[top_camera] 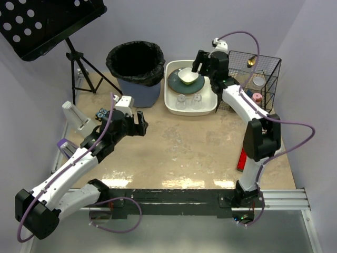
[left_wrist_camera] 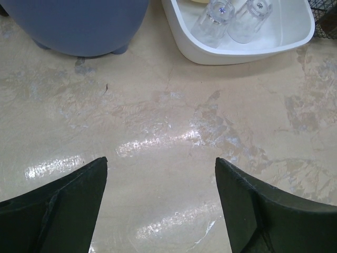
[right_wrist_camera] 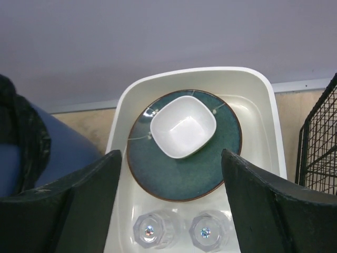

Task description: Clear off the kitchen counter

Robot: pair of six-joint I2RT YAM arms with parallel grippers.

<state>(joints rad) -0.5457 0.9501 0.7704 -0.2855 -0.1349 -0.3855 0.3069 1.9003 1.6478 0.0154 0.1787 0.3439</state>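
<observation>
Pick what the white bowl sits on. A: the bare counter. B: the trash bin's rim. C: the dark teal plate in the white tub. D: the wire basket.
C: the right wrist view shows the white bowl resting on the dark teal plate inside the white tub.

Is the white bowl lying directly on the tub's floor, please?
No, the white bowl rests on the dark green plate inside the white tub.
</observation>
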